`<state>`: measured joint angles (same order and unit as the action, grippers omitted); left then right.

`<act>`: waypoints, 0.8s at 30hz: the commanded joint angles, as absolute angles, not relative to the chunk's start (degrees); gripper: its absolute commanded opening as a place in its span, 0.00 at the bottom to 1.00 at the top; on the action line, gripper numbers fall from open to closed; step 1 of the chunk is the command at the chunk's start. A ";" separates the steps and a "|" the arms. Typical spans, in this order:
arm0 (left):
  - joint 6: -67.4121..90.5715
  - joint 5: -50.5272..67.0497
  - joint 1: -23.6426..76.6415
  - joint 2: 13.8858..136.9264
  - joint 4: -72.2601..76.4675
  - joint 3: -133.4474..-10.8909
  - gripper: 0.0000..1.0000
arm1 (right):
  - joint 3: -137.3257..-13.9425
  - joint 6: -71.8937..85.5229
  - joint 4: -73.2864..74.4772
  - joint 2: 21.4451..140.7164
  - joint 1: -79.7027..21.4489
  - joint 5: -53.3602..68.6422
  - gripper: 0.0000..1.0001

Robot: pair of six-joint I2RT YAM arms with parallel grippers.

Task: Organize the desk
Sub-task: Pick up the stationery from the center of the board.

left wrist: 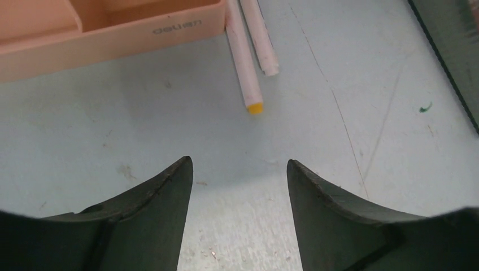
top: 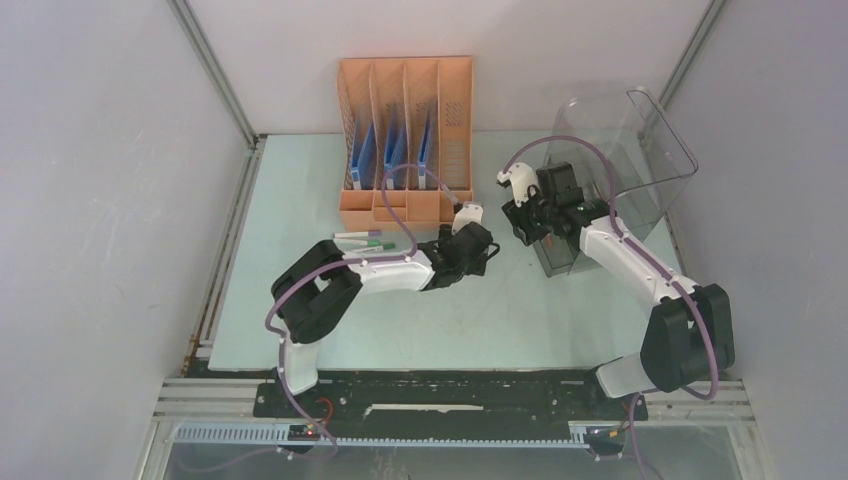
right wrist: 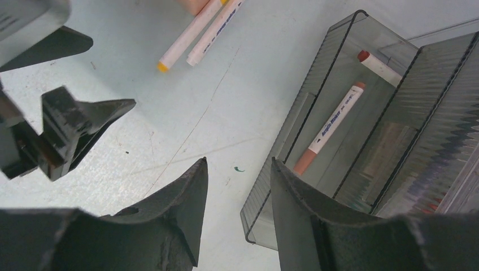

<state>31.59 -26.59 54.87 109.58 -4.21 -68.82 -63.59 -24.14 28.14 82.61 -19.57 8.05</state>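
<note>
Holds nothing in the left gripper (left wrist: pixel 238 164): fingers spread wide, low above the desk (left wrist: pixel 113 124). Just ahead of the fingertips and slightly right, a yellow-tipped marker (left wrist: pixel 244 62) lying flat, side by side with a second white marker (left wrist: pixel 261 39). Ahead and to the left, the front lip of the orange file rack (left wrist: pixel 113 34), resting on the desk.

Holds nothing in the right gripper (right wrist: pixel 238 164) either: fingers parted by a narrower gap, angled down at the desk directly beneath. Close on its right, the smoky drawer bin (right wrist: pixel 305 107), with an orange-capped marker (right wrist: pixel 333 127) and a red-capped marker (right wrist: pixel 378 65) lying inside. On its left, near but apart, the left gripper's black fingers.
</note>
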 commanded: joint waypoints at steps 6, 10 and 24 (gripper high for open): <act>32.25 -25.57 52.36 113.04 -7.72 -75.71 0.64 | -65.97 -24.73 27.77 80.68 -19.33 7.84 0.52; 31.82 -25.30 52.15 115.46 -10.06 -79.76 0.60 | -65.98 -24.74 27.77 80.60 -19.28 7.78 0.52; 32.53 -27.06 51.52 123.21 -16.47 -89.47 0.48 | -65.93 -24.94 27.72 80.21 -19.25 7.82 0.52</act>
